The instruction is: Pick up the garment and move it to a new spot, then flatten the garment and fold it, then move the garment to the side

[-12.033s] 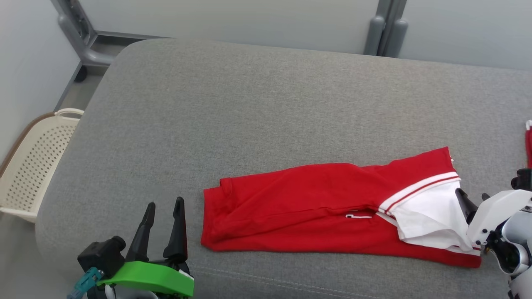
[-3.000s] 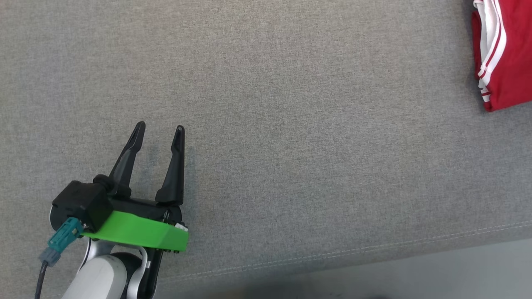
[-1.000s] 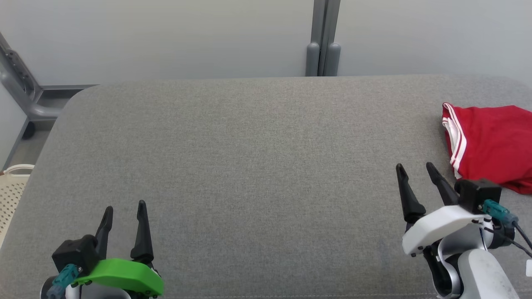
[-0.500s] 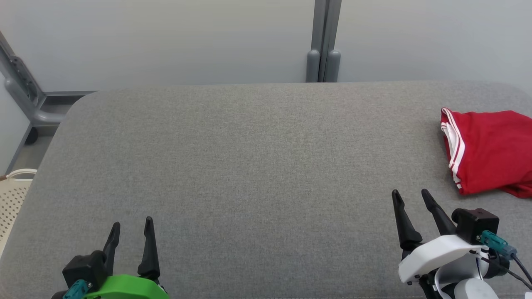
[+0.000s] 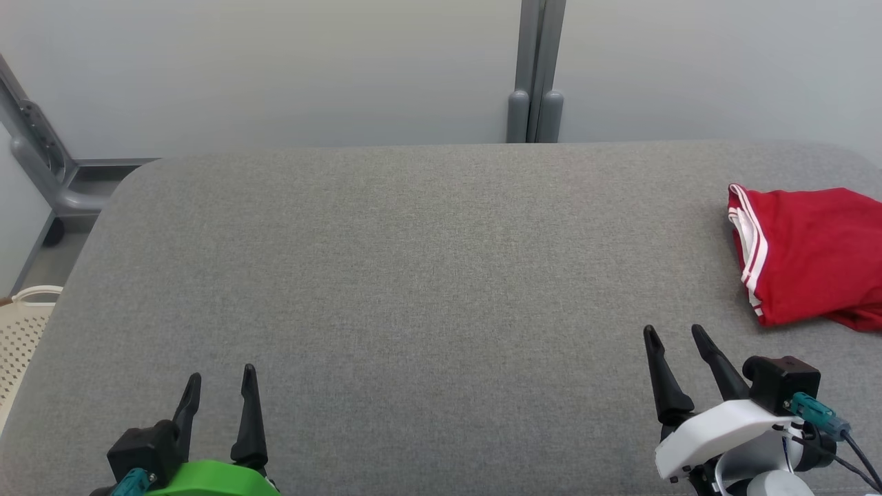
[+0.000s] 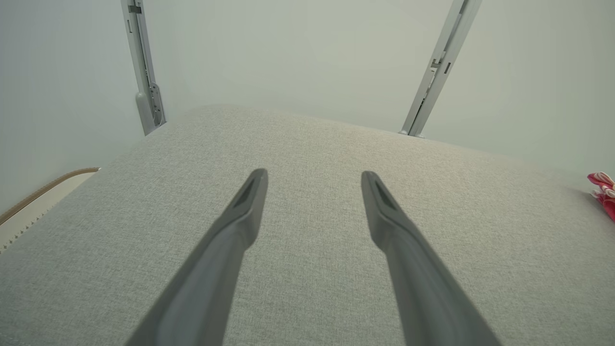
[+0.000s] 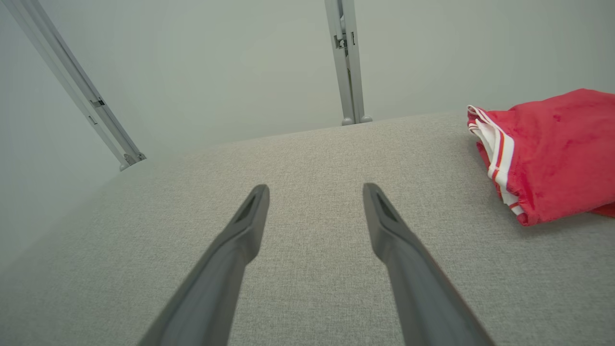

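Observation:
The garment (image 5: 813, 255), red with white stripes along one edge, lies folded at the far right of the grey cushion (image 5: 427, 275). The right wrist view shows the garment (image 7: 552, 154) at the right, and the left wrist view catches a sliver of the garment (image 6: 604, 190) at its right edge. My left gripper (image 5: 222, 375) stands open at the lower left above bare cushion, holding nothing. Open and holding nothing too, my right gripper (image 5: 674, 333) hovers at the lower right, a short way in front of the garment and apart from it.
A cream perforated basket (image 5: 24, 324) stands on the floor beside the cushion's left edge. Behind the cushion is a pale wall with a grey post (image 5: 536, 76) at centre and a grey frame (image 5: 41, 165) at the left corner.
My right gripper has risen and shifted, while the left has barely moved; both are still open. The middle of the cushion, where red cloth lay before, is now bare; the head camera tipped up a little, so the cushion sits lower in the picture.

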You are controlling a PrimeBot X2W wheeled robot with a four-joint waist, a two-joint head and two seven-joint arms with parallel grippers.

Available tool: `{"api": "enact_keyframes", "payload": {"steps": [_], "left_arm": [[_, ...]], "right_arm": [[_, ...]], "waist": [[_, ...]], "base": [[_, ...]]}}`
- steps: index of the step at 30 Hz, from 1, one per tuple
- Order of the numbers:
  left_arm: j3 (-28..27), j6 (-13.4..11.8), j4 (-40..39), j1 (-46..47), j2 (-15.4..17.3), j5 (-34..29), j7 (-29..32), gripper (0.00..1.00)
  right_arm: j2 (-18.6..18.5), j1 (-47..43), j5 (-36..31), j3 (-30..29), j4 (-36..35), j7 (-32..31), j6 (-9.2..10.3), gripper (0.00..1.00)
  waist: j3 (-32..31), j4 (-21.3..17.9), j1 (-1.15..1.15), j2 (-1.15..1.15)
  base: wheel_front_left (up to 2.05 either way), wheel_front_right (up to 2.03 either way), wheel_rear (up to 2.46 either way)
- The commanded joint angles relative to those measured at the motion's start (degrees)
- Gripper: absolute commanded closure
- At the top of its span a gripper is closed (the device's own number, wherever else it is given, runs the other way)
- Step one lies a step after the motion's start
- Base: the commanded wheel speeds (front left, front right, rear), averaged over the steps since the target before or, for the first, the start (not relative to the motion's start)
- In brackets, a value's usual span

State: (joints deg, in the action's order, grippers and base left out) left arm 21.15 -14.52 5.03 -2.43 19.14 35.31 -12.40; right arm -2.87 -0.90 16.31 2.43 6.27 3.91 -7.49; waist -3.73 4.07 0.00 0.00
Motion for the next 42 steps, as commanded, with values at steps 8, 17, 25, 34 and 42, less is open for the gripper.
{"api": "enact_keyframes", "payload": {"steps": [8,17,25,34,42], "left_arm": [[0.44,-0.53,-1.06,0.32,0.74,-0.55,0.60,0.00],[1.09,-0.31,-1.23,0.01,0.30,-0.09,1.28,1.00],[-0.12,1.23,0.52,0.35,-1.69,4.72,2.45,1.00],[-2.49,3.87,2.23,2.17,-3.49,11.43,4.11,1.00],[-4.38,6.03,3.66,3.64,-4.96,16.84,5.44,1.00]], "right_arm": [[-0.08,-0.13,0.16,0.09,-0.31,0.08,0.02,0.00],[0.03,-0.05,0.26,0.08,0.24,-0.02,0.00,1.00],[0.23,-0.28,6.45,-1.25,1.65,-1.10,0.00,1.00],[0.15,0.08,15.26,-3.25,1.77,-2.61,0.00,1.00],[0.09,0.44,22.33,-4.84,1.92,-3.81,0.00,1.00]], "waist": [[0.21,0.00,0.00,0.00],[0.31,0.10,0.00,0.00],[0.48,-0.11,0.00,0.00],[0.73,-0.40,0.00,0.00],[0.94,-0.67,0.00,0.00]], "base": [[0.00,0.00,0.00],[0.00,0.00,0.00],[0.00,0.00,0.00],[0.00,0.00,0.00],[0.00,0.00,0.00]]}}
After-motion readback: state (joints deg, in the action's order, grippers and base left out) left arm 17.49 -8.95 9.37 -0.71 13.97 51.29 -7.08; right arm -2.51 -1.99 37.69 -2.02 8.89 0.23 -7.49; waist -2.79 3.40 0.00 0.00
